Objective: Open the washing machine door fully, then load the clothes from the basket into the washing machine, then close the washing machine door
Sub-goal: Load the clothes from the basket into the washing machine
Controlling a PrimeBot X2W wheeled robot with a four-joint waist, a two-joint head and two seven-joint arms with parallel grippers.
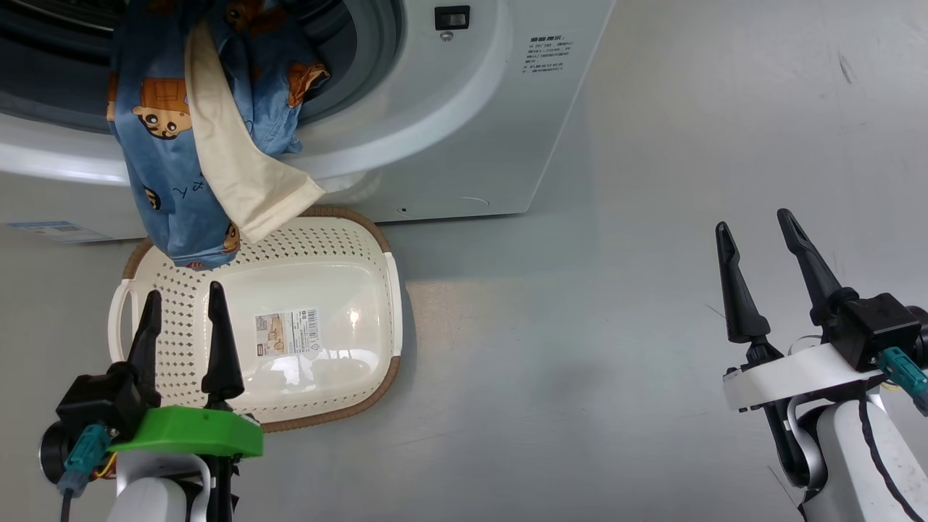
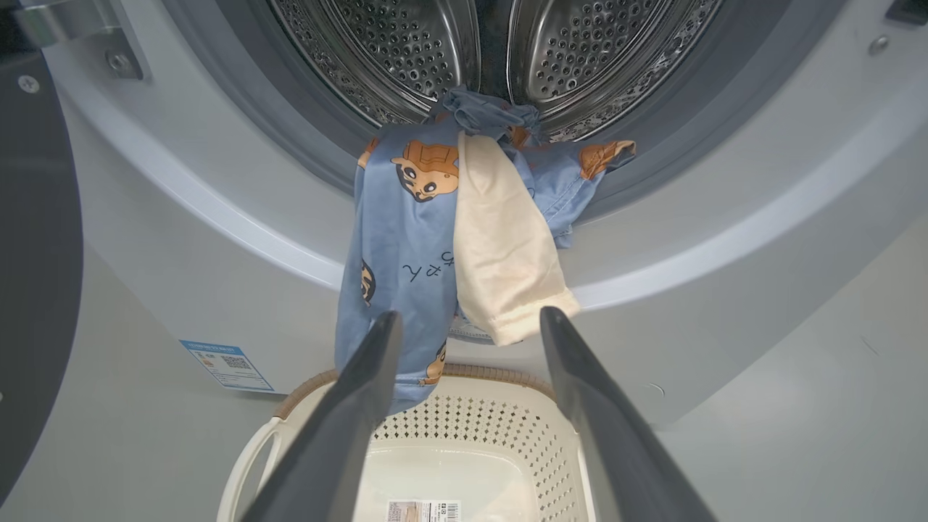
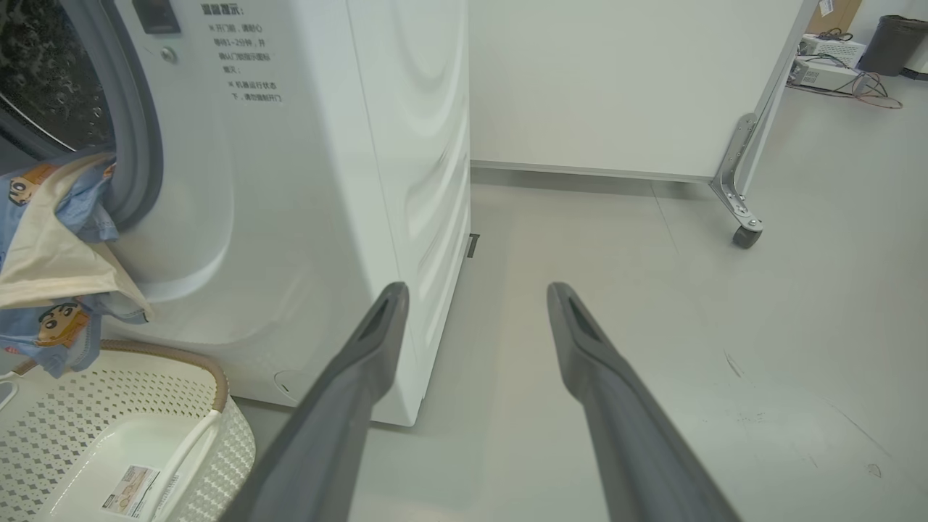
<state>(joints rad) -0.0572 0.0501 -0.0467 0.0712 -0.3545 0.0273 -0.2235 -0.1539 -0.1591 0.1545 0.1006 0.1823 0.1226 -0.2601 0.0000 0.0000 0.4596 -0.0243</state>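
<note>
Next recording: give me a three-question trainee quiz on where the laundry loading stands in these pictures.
1. True or false: a garment lies on the bottom of the basket.
2. Where are the clothes relative to the washing machine? A: wholly inside. B: draped over its opening's rim, hanging above the basket. C: lifted clear of it by a gripper.
3. Fill in: the left gripper and right gripper are both ___ and empty.
Key: 1 false; 2 B; 3 open.
</note>
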